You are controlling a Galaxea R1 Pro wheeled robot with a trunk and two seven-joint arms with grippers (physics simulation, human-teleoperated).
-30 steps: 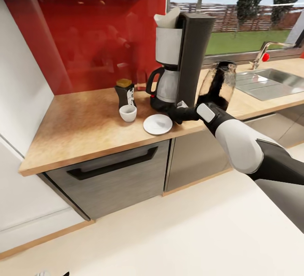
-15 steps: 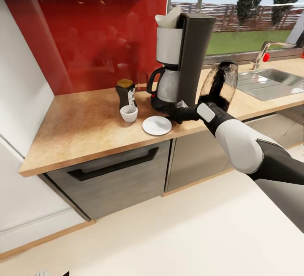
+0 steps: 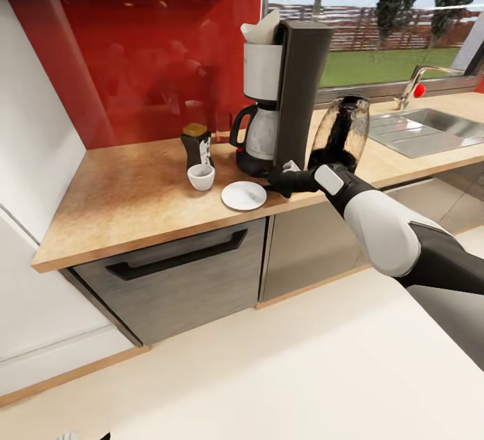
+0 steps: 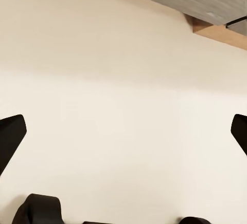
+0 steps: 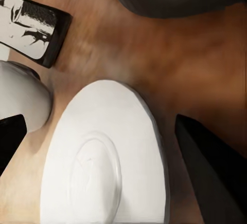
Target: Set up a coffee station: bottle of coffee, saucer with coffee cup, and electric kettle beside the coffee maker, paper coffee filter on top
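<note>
— Right gripper (image 5: pixel 103 147)?
— Fingers spread wide, empty, over the saucer (image 3: pixel 243 195) at the worktop (image 3: pixel 128 191) edge.
— Other items?
— Coffee cup (image 3: pixel 201 176) at the saucer's ten o'clock, off it; coffee maker (image 3: pixel 286 100) at one o'clock.
— Left gripper (image 4: pixel 123 136)?
— Parted, empty, above floor (image 4: pixel 123 80).

A glossy red backsplash (image 3: pixel 148 50) backs the wooden countertop (image 3: pixel 128 198), beside a window (image 3: pixel 383 16) and steel sink (image 3: pixel 430 127).
</note>
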